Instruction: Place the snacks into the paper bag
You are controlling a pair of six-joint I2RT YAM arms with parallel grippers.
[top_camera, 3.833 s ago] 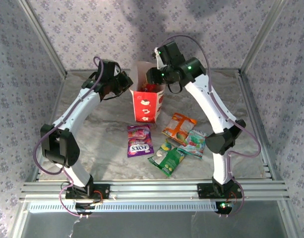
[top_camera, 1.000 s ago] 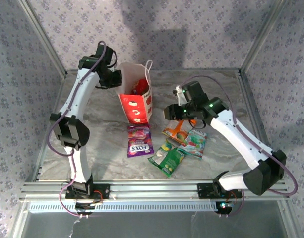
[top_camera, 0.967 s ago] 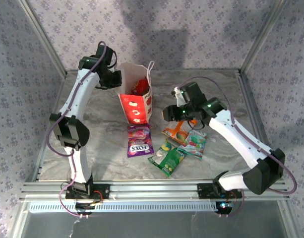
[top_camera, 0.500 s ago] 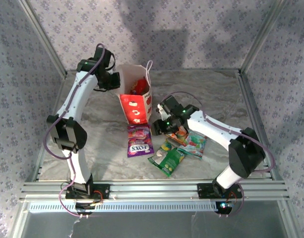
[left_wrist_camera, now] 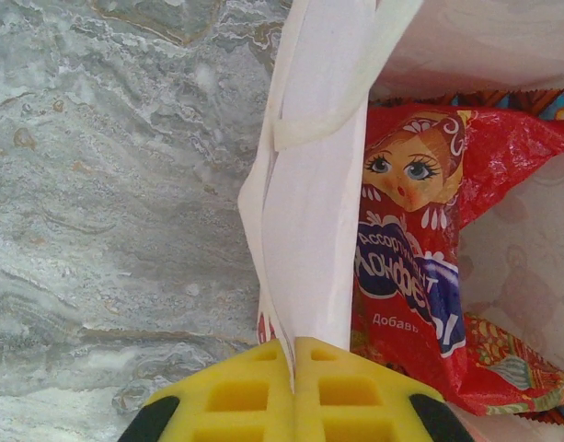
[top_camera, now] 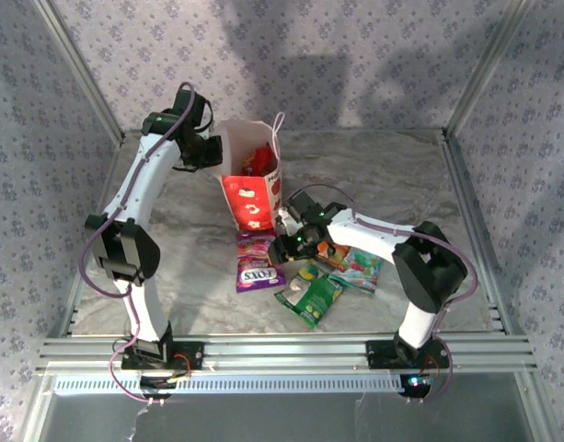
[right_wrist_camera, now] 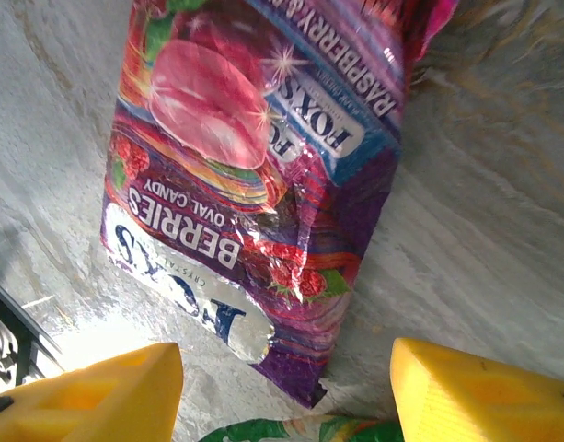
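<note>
The red-and-white paper bag (top_camera: 252,191) stands upright at the back left with a red packet (top_camera: 259,161) inside it. My left gripper (top_camera: 215,153) is shut on the bag's left wall (left_wrist_camera: 309,212), next to the red packet (left_wrist_camera: 410,249). The purple FOX'S packet (top_camera: 258,262) lies flat in front of the bag. My right gripper (top_camera: 286,247) hangs low over that packet's right edge, open, with the purple packet (right_wrist_camera: 254,166) just ahead of its jaws (right_wrist_camera: 286,387). The orange (top_camera: 335,252), teal (top_camera: 361,267) and green (top_camera: 311,295) packets lie to the right.
The green packet's edge (right_wrist_camera: 291,431) lies just under the right fingers. The right forearm (top_camera: 374,235) crosses above the orange packet. Aluminium frame posts (top_camera: 79,74) and patterned walls close in the marble table (top_camera: 383,175).
The right arm swung left and down from over the orange packet to the purple packet, and its jaws widened. The left gripper kept its hold on the bag wall.
</note>
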